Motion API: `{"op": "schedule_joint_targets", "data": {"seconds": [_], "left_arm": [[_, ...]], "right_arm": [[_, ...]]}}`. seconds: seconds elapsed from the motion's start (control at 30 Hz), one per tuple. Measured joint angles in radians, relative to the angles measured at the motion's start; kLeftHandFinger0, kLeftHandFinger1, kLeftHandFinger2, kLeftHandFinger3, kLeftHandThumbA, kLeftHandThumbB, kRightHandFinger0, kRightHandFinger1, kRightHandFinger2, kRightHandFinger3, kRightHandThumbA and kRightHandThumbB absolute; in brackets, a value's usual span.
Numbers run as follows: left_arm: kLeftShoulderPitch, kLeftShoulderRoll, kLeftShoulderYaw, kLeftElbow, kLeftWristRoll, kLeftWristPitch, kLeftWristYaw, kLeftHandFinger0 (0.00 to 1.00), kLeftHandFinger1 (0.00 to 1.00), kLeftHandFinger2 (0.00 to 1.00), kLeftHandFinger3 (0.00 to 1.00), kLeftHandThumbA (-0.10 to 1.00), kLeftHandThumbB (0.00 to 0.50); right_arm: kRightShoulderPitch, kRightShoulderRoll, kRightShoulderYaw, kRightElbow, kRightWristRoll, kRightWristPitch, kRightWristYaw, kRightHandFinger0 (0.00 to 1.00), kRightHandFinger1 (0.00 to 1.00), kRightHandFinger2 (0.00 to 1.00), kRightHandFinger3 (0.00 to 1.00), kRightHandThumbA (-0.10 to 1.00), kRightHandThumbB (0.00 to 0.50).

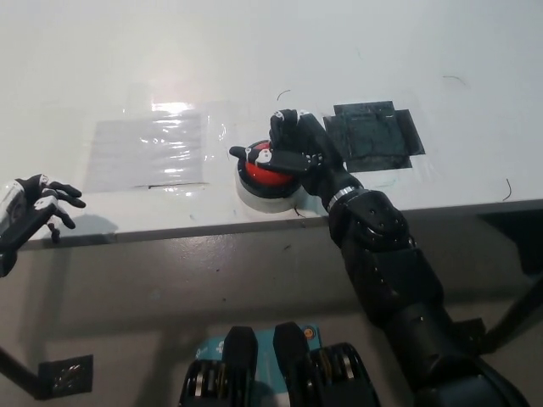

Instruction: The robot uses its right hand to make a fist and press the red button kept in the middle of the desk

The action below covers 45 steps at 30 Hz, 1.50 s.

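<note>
A red button point(259, 174) in a black ring on a white base sits near the front edge of the white desk point(254, 68). My black right hand point(293, 148) is curled into a fist and rests on top of the button, covering its back and right part. My white left hand point(30, 212) rests at the far left, just off the desk's front edge, with its fingers apart and nothing in it.
A black taped square point(373, 134) lies on the desk right of the button. A clear plastic sheet point(148, 148) is taped down to the left. The desk's front edge point(254, 222) runs just below the button.
</note>
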Motion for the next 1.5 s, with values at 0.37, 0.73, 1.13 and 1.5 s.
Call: {"op": "schedule_joint_targets", "data": {"seconds": [0.37, 0.73, 1.13, 1.5], "left_arm": [[0.013, 0.000, 0.001, -0.005, 0.000, 0.001, 0.000, 0.23, 0.34, 0.46, 0.60, 0.52, 0.000], [0.030, 0.000, 0.002, -0.005, 0.000, 0.000, 0.000, 0.25, 0.35, 0.46, 0.59, 0.54, 0.000], [0.045, -0.001, 0.006, -0.006, -0.002, 0.001, 0.000, 0.22, 0.33, 0.45, 0.58, 0.53, 0.000], [0.053, -0.001, 0.012, -0.006, -0.006, 0.002, 0.000, 0.22, 0.32, 0.44, 0.58, 0.52, 0.000]], "right_arm": [[-0.021, -0.002, -0.008, -0.021, 0.007, 0.030, 0.007, 0.00, 0.00, 0.13, 0.11, 1.00, 0.486], [-0.064, -0.053, -0.040, -0.288, 0.038, 0.164, 0.018, 0.00, 0.00, 0.18, 0.15, 1.00, 0.500], [-0.065, -0.168, -0.092, -0.469, 0.066, 0.295, 0.014, 0.00, 0.00, 0.04, 0.00, 1.00, 0.500], [0.061, -0.340, -0.123, -0.642, 0.071, 0.328, 0.031, 0.34, 0.58, 0.70, 0.84, 1.00, 0.468]]}}
